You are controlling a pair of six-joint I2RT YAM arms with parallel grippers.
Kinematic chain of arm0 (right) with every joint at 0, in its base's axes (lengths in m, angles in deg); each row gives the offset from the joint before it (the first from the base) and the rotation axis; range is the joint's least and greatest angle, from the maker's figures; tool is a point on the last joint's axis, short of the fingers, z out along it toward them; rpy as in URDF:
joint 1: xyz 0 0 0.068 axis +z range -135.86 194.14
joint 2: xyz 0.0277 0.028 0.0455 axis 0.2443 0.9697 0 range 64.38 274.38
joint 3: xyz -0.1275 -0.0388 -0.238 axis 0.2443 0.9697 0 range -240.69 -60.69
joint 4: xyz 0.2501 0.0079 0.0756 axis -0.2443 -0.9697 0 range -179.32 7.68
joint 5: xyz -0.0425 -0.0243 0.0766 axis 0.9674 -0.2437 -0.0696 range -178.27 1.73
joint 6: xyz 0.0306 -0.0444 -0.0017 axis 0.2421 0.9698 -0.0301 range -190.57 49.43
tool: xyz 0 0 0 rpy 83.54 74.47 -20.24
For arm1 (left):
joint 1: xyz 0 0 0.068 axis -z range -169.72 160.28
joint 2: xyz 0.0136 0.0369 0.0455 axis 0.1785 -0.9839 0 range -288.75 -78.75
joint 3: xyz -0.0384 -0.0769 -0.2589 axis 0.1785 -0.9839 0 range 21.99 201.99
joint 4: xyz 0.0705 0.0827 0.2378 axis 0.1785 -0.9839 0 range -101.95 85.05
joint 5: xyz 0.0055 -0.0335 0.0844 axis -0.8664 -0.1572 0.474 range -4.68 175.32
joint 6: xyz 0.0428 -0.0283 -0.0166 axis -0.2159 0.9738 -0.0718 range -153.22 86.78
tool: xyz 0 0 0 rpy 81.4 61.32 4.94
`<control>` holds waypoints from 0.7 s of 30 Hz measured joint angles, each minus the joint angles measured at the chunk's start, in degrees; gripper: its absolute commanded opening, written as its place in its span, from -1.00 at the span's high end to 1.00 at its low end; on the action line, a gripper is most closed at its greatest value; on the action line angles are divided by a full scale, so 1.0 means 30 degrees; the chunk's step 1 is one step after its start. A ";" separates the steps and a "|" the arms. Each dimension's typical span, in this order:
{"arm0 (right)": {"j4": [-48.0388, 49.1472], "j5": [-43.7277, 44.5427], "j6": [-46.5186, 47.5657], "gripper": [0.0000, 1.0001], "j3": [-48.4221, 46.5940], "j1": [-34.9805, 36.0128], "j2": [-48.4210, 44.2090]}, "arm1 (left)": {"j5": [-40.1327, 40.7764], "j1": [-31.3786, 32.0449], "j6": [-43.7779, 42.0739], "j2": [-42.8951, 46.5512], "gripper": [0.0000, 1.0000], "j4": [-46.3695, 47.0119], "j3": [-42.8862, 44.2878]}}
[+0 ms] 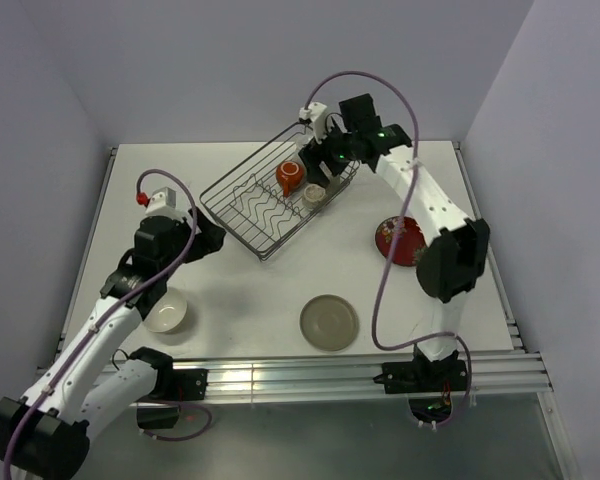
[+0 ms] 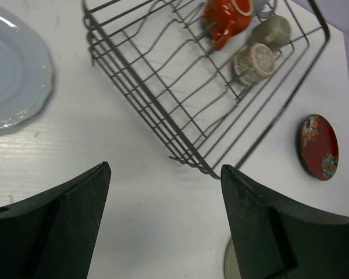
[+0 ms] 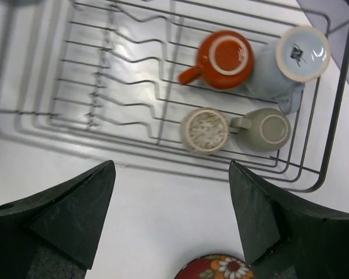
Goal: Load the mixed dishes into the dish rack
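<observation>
Hovering over the dish rack, the right gripper has its jaws spread wide, holding and touching nothing. Below it, at one end of the rack, sit the orange-red mug, blue-grey cup, grey cup and beige cup, the last seemingly upside down. The left gripper is likewise spread and empty above the table, near the rack's corner. Outside the rack lie the red floral plate, olive-grey plate, cream bowl and pale white plate.
</observation>
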 measured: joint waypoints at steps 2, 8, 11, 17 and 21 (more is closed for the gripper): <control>0.0000 -0.1311 0.0153 -0.70 0.0998 -0.0051 -0.1807 | -0.0860 -0.1333 0.0036 -0.0692 -0.65 -0.0015 0.0066; 0.0423 -0.6266 0.0801 -0.67 0.5909 -0.0160 -0.7053 | -0.4401 -0.7745 0.1151 -0.2914 -0.59 0.0568 -0.0044; 0.0787 -0.7766 0.0699 -0.66 0.8422 -0.0182 -0.8619 | -0.6543 -1.0899 0.2353 -0.3854 -0.58 0.1996 -0.0743; 0.2506 -0.9238 -0.0095 -0.65 1.2284 -0.0197 -0.9836 | -0.9027 -1.4149 0.4758 -0.6288 -0.55 0.4714 -0.2011; 0.3213 -0.9704 -0.0546 -0.64 1.3471 -0.0211 -1.0367 | -0.9275 -1.4812 0.5727 -0.7745 -0.51 0.5974 -0.2033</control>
